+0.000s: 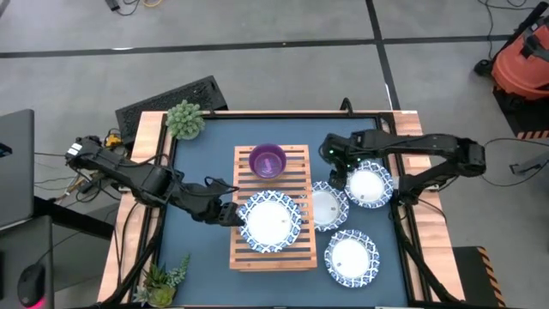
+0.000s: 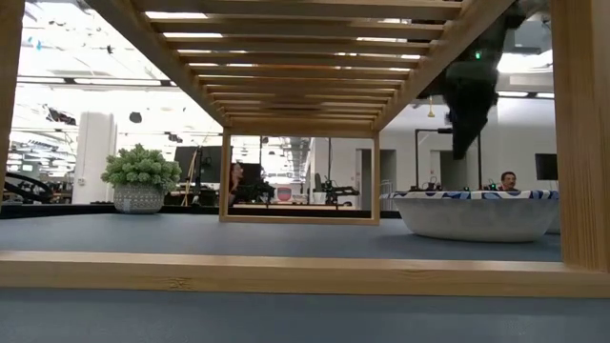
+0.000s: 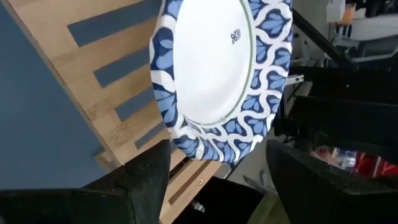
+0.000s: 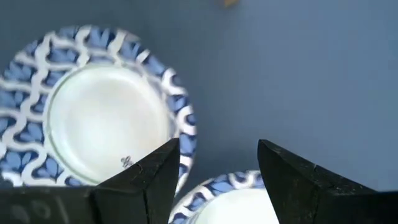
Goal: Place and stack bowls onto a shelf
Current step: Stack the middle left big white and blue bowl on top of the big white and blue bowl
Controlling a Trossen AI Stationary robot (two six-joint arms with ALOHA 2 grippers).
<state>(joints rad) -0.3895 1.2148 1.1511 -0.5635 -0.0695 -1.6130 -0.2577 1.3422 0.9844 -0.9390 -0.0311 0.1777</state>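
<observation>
While the left gripper [image 1: 230, 214] hangs spread beside a patterned dish [image 1: 271, 221] on the shelf [image 1: 296, 254], the spread right gripper [image 1: 336, 176] hovers above surface dishes [image 1: 369, 185], risking a clipped rim.

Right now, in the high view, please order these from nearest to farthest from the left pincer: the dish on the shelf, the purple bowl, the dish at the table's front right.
1. Dish on the shelf: directly beside the left pincer.
2. Purple bowl: at the shelf's back end.
3. Front-right dish: on the table, off the shelf.
</observation>
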